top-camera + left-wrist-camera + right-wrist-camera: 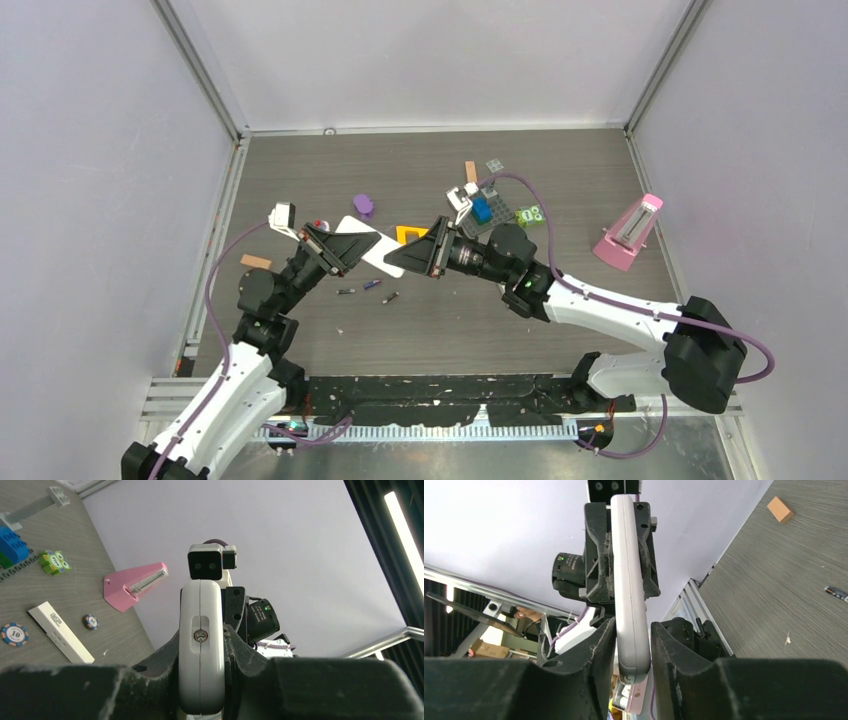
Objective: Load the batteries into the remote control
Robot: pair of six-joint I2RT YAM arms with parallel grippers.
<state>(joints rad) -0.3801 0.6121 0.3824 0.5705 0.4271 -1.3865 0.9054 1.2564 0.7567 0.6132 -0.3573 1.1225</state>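
The left gripper [201, 672] clamped the slim white plastic remote control [629, 605] midair; whether the right gripper [633, 650] pinched it was unclear, so release needed one firm hold.

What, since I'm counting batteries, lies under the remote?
Three batteries lie uncovered on the table, nearer than the remote in the top view. The table patch behind the remote is hidden.
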